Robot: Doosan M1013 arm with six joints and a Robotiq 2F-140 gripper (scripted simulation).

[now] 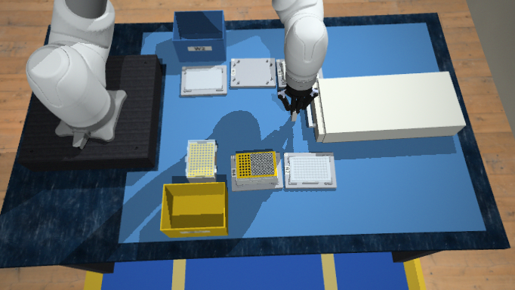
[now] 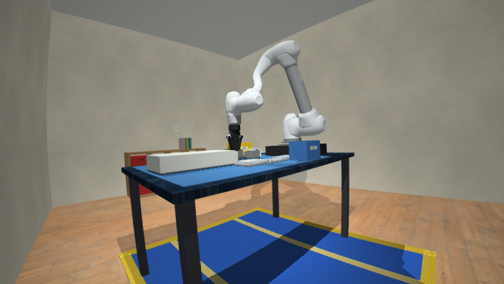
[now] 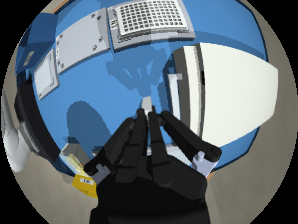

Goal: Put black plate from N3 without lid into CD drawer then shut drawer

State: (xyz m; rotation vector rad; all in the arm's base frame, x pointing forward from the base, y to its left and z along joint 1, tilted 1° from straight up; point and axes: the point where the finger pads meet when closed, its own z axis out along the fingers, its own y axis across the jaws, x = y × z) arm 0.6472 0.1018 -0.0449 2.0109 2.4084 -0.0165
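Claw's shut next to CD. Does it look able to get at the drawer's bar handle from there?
Likely yes. The shut, empty claw hangs close beside the bar handle, on the side of the cooler that faces the arm's base. Nothing shows between them.

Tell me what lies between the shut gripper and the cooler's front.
In the top view, only the cooler's pale bar handle stands between it and the shut, empty gripper; whether the fingertips touch the bar cannot be told.
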